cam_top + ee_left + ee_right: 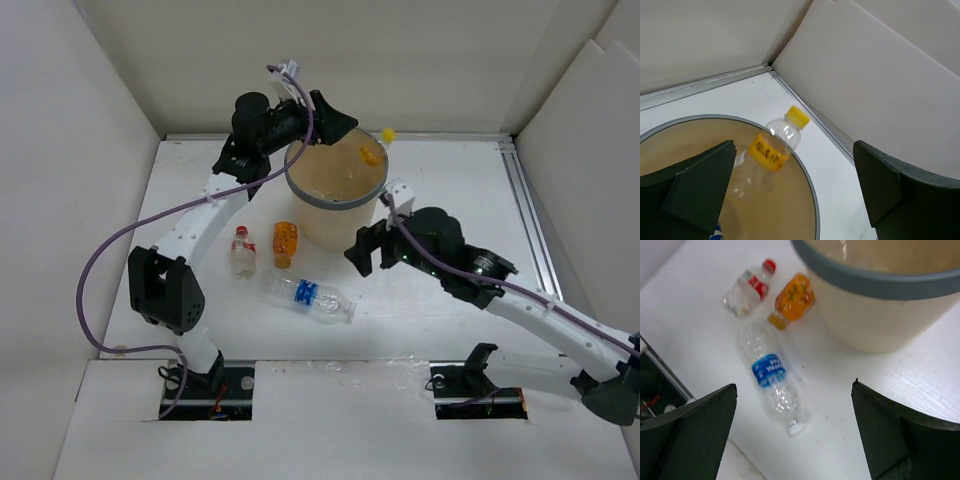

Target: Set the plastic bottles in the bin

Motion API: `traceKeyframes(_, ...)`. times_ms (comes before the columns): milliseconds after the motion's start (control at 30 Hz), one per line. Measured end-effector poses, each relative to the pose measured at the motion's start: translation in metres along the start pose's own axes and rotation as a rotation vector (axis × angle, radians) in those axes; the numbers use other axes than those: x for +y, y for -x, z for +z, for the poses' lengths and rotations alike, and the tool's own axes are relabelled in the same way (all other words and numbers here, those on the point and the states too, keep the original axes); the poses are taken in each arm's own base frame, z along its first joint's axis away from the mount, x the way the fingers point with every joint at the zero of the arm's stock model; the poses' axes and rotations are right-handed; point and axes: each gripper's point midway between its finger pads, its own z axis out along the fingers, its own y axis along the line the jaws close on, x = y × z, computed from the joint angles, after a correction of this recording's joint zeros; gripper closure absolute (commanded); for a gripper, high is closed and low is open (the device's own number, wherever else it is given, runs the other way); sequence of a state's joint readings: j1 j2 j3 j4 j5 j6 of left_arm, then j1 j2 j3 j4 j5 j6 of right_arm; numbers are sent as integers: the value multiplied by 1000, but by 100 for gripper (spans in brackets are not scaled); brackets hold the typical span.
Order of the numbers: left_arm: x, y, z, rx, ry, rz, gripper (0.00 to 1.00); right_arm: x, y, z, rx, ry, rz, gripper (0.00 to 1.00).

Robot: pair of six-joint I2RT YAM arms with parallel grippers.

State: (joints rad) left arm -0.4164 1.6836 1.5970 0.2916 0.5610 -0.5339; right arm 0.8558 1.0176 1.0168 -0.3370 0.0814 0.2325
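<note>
Hovering above the bin (330,207) at about its 11 o'clock rim, the left gripper (794,144) is seen with its jaws spread wide apart and nothing clasped between them. Below them, in the left wrist view, a yellow-capped bottle (772,150) with a yellow label is found tilted over the bin's grey rim band (812,195), cap uppermost and pointing outward. In the top view this bottle (374,150) is placed at the bin's 1 o'clock edge; whether it is touching the rim cannot be told.

The right gripper (794,385) is held well above the table at the bin's 5 o'clock, just beside its tan wall (880,325), with its jaws likewise parted and empty.

Three bottles are left lying on the white table (450,200) between the bin's 7 and 8 o'clock. A blue-labelled bottle (772,385), clear and white-capped, is laid on its side nearest the arm bases. A short orange bottle (285,242) is set close against the bin's wall, and a red-capped bottle (242,250) with a red label is placed at its 9 o'clock, near it but apart.
</note>
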Motion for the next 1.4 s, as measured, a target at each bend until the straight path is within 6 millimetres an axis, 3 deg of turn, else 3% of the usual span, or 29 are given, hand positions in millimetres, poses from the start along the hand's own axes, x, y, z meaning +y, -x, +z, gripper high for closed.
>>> traceKeyframes(133, 5, 8, -8, -2, 93, -7, 0, 12, -52, 30, 187, 45, -54, 0)
traceKeyframes(233, 9, 21, -29, -34, 229, -15, 0, 20, -92, 50, 317, 76, -81, 0)
traceKeyframes(367, 9, 48, -89, -132, 433, -14, 0, 22, -137, 66, 434, 118, -110, 0)
traceKeyframes(467, 1, 65, -145, -220, 532, -4, 0, 26, -166, 77, 512, 160, -131, 0)
traceKeyframes(533, -5, 71, -171, -265, 572, 1, 0, 29, -183, 84, 554, 185, -145, 0)
traceKeyframes(633, -12, 66, -192, -279, 600, 3, 0, 37, -213, 92, 626, 226, -164, 0)
traceKeyframes(700, -7, 57, -199, -263, 625, -4, 0, 40, -229, 96, 660, 246, -172, 5)
traceKeyframes(767, 4, 42, -202, -231, 659, -12, 0, 43, -240, 103, 673, 261, -184, 24)
traceKeyframes(833, 18, 22, -204, -180, 702, -25, 0, 51, -239, 109, 653, 289, -182, 70)
traceKeyframes(867, 26, 12, -205, -152, 727, -32, 0, 55, -238, 110, 647, 300, -178, 84)
traceKeyframes(900, 32, 2, -208, -125, 749, -37, 0, 58, -238, 110, 643, 302, -174, 91)
traceKeyframes(1000, 40, -12, -214, -80, 788, -41, 0, 69, -242, 102, 650, 311, -187, 99)
traceKeyframes(1133, 30, -11, -223, -77, 773, -24, 0, 87, -230, 69, 655, 337, -222, 100)
traceKeyframes(1267, 1, -9, -225, -60, 650, 6, 0, 98, -171, 42, 500, 341, -220, 100)
traceKeyframes(1400, -34, -16, -213, -1, 450, 16, 0, 98, -99, 36, 308, 264, -173, 100)
